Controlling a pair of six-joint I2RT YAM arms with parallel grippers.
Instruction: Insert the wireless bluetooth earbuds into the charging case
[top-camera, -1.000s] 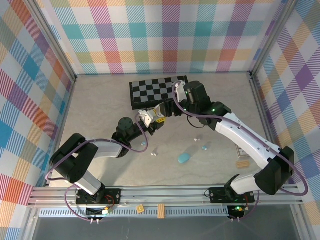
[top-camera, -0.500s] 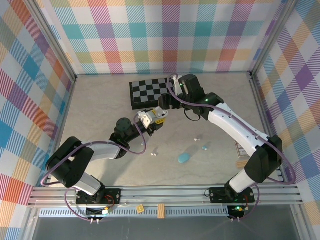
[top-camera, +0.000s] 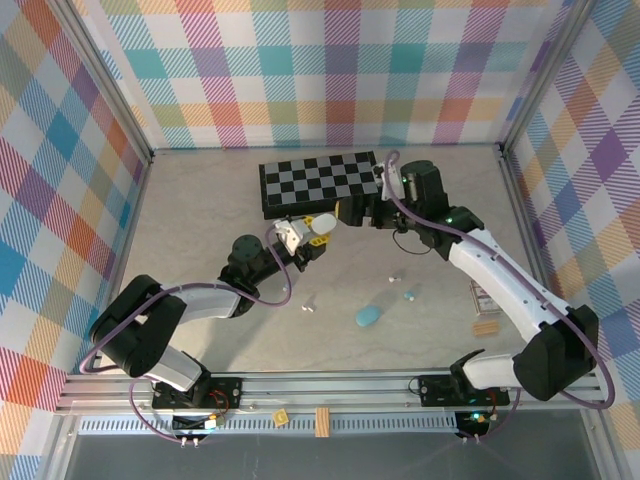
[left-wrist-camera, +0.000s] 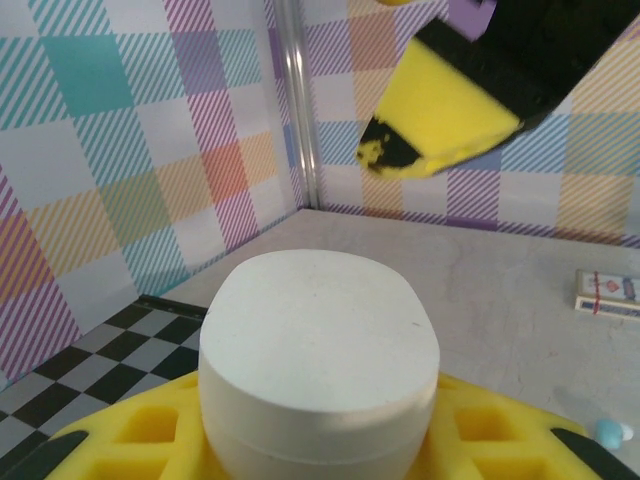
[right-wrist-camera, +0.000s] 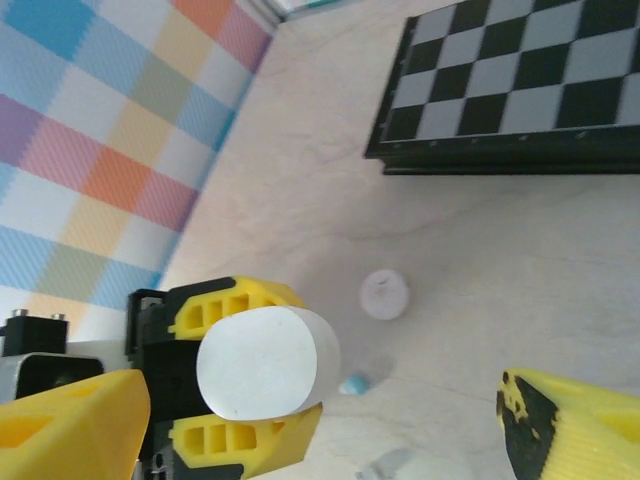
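plaid walls are closing in a pale marbled tabletop (top-camera: 200, 220), with a checkerboard (top-camera: 318, 183) lying toward the back. the left hand (top-camera: 305, 236) is pinching a white charging case (left-wrist-camera: 318, 360) between its yellow fingers (right-wrist-camera: 232, 303) and holding it clear of the tabletop. the rounded top is facing outward, seemingly to present it to the other arm. the case's lid is looking shut, so no earbud can be going in yet.

the right hand (top-camera: 352, 212) is hovering just beside the case, in front of the checkerboard, its jaws spread wide and gripping nothing. from its wrist view the case is sitting between its two parted fingertips, which suggests it is lining up to work on the lid or steady the case.

the earbuds are lying loose on the tabletop, well apart from the raised case: a white earbud (top-camera: 309, 305) near the left forearm and a light blue earbud (top-camera: 409, 294) further right, with a blue case (top-camera: 368, 316) resting between them. none is being held, so the picking and inserting is yet to come.
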